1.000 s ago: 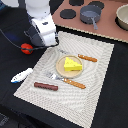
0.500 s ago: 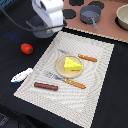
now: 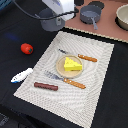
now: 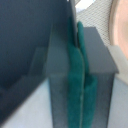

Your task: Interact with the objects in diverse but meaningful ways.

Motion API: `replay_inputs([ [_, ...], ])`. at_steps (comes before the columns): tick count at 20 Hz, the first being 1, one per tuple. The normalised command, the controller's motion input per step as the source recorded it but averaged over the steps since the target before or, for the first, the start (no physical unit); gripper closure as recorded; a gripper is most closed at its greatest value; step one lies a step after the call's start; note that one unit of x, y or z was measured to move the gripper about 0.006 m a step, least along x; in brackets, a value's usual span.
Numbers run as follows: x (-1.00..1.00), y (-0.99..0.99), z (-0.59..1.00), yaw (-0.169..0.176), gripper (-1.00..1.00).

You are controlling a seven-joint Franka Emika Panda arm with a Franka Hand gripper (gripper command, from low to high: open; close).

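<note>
The gripper (image 4: 76,75) is closed with its green pads pressed together, gripping nothing. The yellow cheese wedge (image 3: 72,64) sits on the round tan plate (image 3: 59,66). A descent with jaws closed here would not touch it.

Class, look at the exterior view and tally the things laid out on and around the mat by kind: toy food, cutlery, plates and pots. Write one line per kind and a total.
Toy food: 3 – cheese wedge, tomato, sausage
Cutlery: 2 – knife, fork
Plates: 1 – tan plate
Pots: 2 – grey pot, metal pot
Total: 8
</note>
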Motion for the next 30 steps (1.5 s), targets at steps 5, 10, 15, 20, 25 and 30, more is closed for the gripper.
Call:
replay_inputs([
  [5,0.39,0.83,0.28,-0.034,1.0],
  [10,0.24,0.96,0.18,-0.021,1.0],
  [15,0.32,0.76,0.17,-0.059,1.0],
  [20,0.26,0.58,0.07,-0.035,1.0],
  [25,0.19,0.43,-0.03,0.003,1.0],
  [30,0.03,0.56,-0.1,0.04,1.0],
])
